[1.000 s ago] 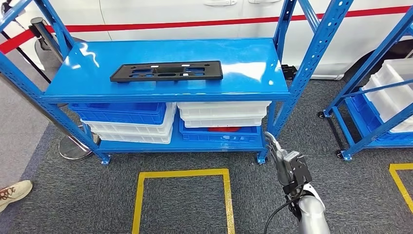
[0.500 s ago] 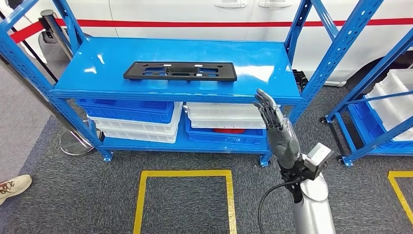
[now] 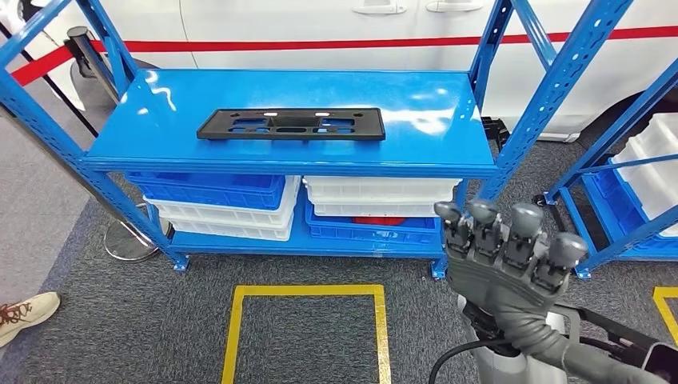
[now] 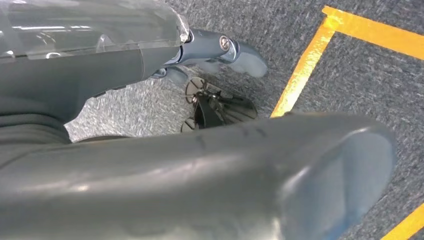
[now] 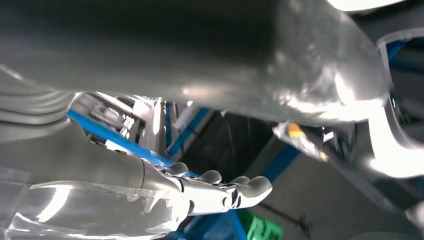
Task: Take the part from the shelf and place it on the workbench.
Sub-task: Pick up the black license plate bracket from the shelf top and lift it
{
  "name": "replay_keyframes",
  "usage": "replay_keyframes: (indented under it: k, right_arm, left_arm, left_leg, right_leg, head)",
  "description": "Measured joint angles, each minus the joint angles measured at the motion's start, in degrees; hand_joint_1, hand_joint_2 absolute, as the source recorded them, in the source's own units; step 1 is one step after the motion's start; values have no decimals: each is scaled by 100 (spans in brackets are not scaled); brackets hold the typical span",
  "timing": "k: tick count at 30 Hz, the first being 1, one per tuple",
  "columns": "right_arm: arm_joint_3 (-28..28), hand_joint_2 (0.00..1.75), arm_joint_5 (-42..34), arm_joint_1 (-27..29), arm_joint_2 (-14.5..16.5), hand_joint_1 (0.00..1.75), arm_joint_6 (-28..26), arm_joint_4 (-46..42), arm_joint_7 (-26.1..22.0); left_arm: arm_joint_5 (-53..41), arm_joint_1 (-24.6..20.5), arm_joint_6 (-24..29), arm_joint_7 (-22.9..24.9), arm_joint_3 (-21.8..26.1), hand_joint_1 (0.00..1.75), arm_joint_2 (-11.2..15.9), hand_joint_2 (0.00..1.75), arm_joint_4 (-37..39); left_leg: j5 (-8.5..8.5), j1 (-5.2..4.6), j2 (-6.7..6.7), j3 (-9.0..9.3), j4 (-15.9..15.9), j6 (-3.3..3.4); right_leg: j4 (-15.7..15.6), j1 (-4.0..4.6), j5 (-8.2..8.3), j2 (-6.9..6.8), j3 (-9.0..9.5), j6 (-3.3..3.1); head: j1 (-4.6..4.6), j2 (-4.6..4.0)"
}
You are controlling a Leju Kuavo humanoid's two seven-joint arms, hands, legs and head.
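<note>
- Shelf (image 3: 432,152) first: big blue steel rack, glossy top deck, stacked blue and white bins (image 3: 240,204) underneath, white car body with a red stripe (image 3: 336,42) right behind it.
- Floor: grey carpet with a yellow taped square (image 3: 304,290) in front of the rack, someone's shoe (image 3: 24,314) poking in at the far left edge.
- Right hand (image 3: 508,256) next: raised in the head view, palm of the hand toward the camera, fingers up and a bit apart, holding nothing. Reads as open and wide, ready rather than gripping.
- Left hand (image 4: 220,50): hanging low over the carpet going by its wrist view, fingers loosely extended with nothing in them; looks open.
- Part (image 3: 291,125): flat black plate with cut-outs, lying flat on the shelf's top deck, roughly centred, a little toward the left, not touched by anything.
- Key relation: part sits ahead of and to the left of the right hand, well apart, and up on the deck. Long axis runs left to right along the shelf front, so its right end is the closest bit.
- Probably still the reach stage: right hand clearly the nearer and already lifted. No worktop visible yet, so can't say where the drop-off is.
</note>
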Motion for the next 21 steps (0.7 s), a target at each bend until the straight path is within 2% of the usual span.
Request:
replay_keyframes:
  k: [1,2,3,4,5,6,7,10,11,12,13,15,16,17,18,19,20,21]
  right_arm:
    - [31,0,-18,6,-5,0,22,-45,2]
    - [53,0,-34,12,-11,0,46,-81,3]
    - [65,0,-51,17,-17,0,64,-108,4]
    - [68,0,-70,19,-24,0,76,-130,4]
    - [69,0,-91,20,-31,0,90,-143,4]
    - [70,0,-114,21,-38,0,107,-151,4]
    - [71,0,-139,25,-45,0,132,-159,5]
    - [70,0,-197,50,-69,0,230,-193,5]
    - [66,0,-205,61,-75,0,273,-206,4]
    - [61,0,-207,73,-79,0,318,-219,4]
    - [54,0,-206,91,-82,0,352,-227,4]
    - [35,0,-201,146,-91,0,392,-233,4]
    - [22,0,-198,178,-95,0,405,-233,4]
    - [9,0,-196,204,-98,0,425,-233,3]
    - [-8,0,-194,226,-99,0,450,-233,3]
    - [-28,0,-193,244,-100,0,471,-233,3]
    - [-53,0,-193,259,-100,0,491,-233,3]
    - [-79,0,-193,275,-101,0,510,-233,3]
  left_arm:
    - [-1,6,-1,-3,15,0,-2,0,2]
    - [-2,12,-1,-6,27,0,-3,0,3]
    - [-5,16,-1,-7,36,0,-3,0,4]
    - [-9,18,-1,-10,43,0,-4,0,5]
    - [-13,19,-2,-13,46,0,-9,0,9]
    - [-16,19,-3,-18,49,0,-16,0,14]
    - [-18,15,-5,-23,52,0,-24,0,20]
    - [-26,9,-8,-41,63,0,-36,0,27]
    - [-35,12,-5,-53,68,0,-36,0,27]
    - [-45,14,1,-63,74,0,-36,0,27]
    - [-54,13,7,-72,78,0,-36,0,27]
    - [-73,9,23,-77,83,0,-39,0,27]
    - [-92,7,38,-77,83,0,-42,0,27]
    - [-116,8,61,-77,83,0,-44,0,27]
    - [-144,10,85,-76,82,0,-48,0,27]
    - [-169,13,108,-76,81,0,-53,0,27]
    - [-189,20,123,-75,81,0,-65,0,29]
    - [-206,22,131,-76,80,0,-78,0,35]
  left_leg:
    - [-18,26,4,-177,245,-24]
    - [80,54,9,-262,288,-48]
    - [284,82,17,-233,107,-67]
    - [549,110,27,-111,-254,-86]
    - [734,123,39,40,-609,-102]
    - [826,122,47,177,-918,-89]
    - [835,111,53,266,-1099,-56]
    - [705,70,42,368,-1189,110]
    - [678,66,38,419,-1201,157]
    - [650,63,34,477,-1213,199]
    - [619,58,32,534,-1225,238]
    - [547,32,23,626,-1227,288]
    - [509,14,13,675,-1227,299]
    - [463,-4,1,732,-1227,304]
    - [412,-19,-11,799,-1228,305]
    - [360,-32,-19,869,-1229,300]
    - [307,-39,-26,928,-1232,295]
    - [260,-47,-38,976,-1234,280]
  right_leg:
    - [0,-2,-32,0,31,5]
    - [1,-7,-69,3,72,18]
    - [2,-14,-111,7,125,38]
    - [4,-23,-165,9,186,66]
    - [6,-23,-220,11,240,103]
    - [18,-20,-275,13,276,144]
    - [17,-16,-318,13,304,186]
    - [50,-31,-363,12,359,282]
    - [156,-43,-372,13,334,302]
    - [353,-53,-406,16,237,316]
    - [664,-55,-476,19,50,325]
    - [1398,-45,-708,22,-491,323]
    - [1644,-34,-791,23,-737,310]
    - [1720,-20,-783,25,-901,286]
    - [1596,6,-646,27,-964,247]
    - [1305,42,-390,29,-938,195]
    - [919,91,-56,31,-868,129]
    - [591,139,183,38,-801,71]
  head:
    - [-1,0]
    - [-1,0]
    - [-2,0]
    - [-1,0]
    - [-1,0]
    - [-4,0]
    - [-3,0]
    - [2,0]
    - [4,0]
    - [10,0]
    - [13,0]
    - [17,0]
    - [16,0]
    - [16,0]
    - [16,0]
    - [16,0]
    - [17,0]
    - [14,0]
